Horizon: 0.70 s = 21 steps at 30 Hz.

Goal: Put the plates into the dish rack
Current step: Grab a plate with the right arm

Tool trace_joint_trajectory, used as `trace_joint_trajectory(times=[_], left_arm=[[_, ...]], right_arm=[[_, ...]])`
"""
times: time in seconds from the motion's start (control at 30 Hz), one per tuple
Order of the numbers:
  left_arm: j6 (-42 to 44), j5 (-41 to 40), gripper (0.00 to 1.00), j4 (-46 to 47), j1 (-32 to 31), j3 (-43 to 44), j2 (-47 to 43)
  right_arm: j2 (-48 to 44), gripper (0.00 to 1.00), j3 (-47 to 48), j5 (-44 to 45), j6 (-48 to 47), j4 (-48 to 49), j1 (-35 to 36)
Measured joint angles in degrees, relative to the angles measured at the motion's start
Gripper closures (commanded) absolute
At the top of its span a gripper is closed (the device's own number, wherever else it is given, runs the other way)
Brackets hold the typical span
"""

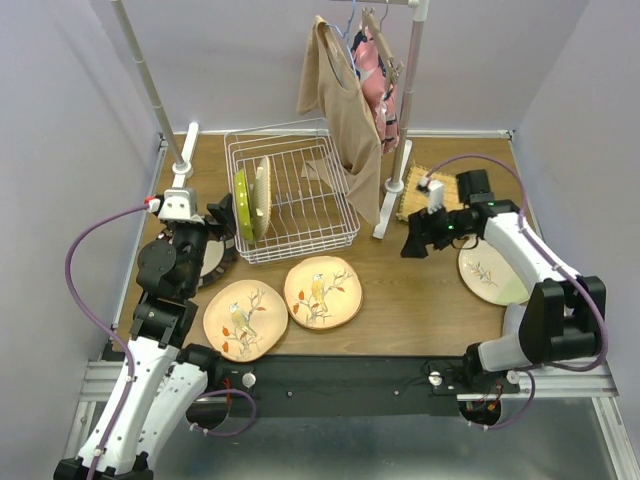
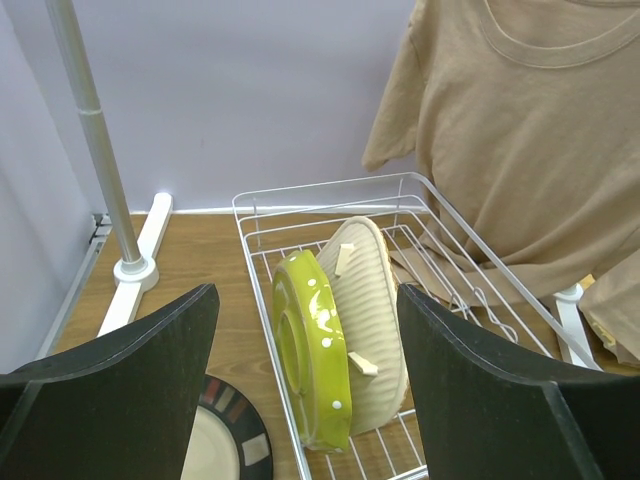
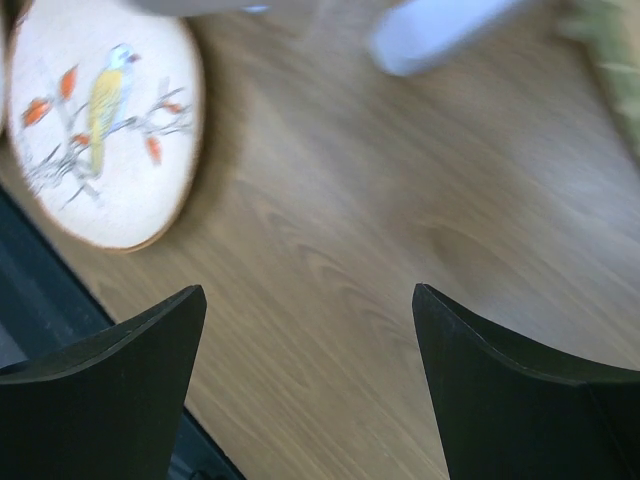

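Observation:
The white wire dish rack [image 1: 300,252] stands at the back middle of the table. A lime dotted plate [image 1: 241,205] and a cream ribbed plate [image 1: 262,197] stand on edge at its left end; in the left wrist view the lime plate [image 2: 312,350] leans against the cream one [image 2: 368,320]. Two peach bird plates [image 1: 245,319] [image 1: 323,291] lie flat in front of the rack. A dark-rimmed beige plate [image 1: 215,262] lies partly under my left arm. My left gripper [image 1: 222,215] is open, empty, just left of the rack. My right gripper [image 1: 412,240] hangs open over bare wood, left of a cream-green plate [image 1: 490,272].
A tall white clothes rail [image 1: 410,100] straddles the rack, and a tan shirt [image 1: 345,110] hangs over the rack's right side. A yellow woven piece [image 1: 415,190] lies to the right of the rail's right foot. A peach bird plate [image 3: 100,120] shows at the upper left of the right wrist view.

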Motion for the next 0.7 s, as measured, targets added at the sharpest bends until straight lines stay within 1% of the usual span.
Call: trace_joint_trajectory(times=[0.13,0.2,0.3,0.5,0.6,0.7], left_arm=[[0.20,0.57,0.19,0.15,0.00,0.00,0.09],[0.22,0.85,0.19,0.17,0.00,0.00,0.20],[0.31,1.07,0.19,0.20,0.00,0.00,0.31],[0.35,1.18,0.19,0.33,0.00,0.00,0.33],[0.35,1.25,0.19,0.57,0.00,0.00,0.42],[0.37,1.38,0.19,0.66,0.00,0.00,0.83]], right_arm=[[0.26,0.08,0.96,1.77,0.48,0.17,-10.49],[0.74,0.07,1.73,2.84,0.70,0.26,-14.14],[2.32,0.07,3.80,4.90,1.07,0.35,-17.57],[6.73,0.08,8.04,8.85,0.66,1.11,-22.67],[8.04,0.09,8.11,11.19,-2.34,1.22,-23.39],[9.53,0.09,8.11,13.40,-7.72,1.27,-23.34]])
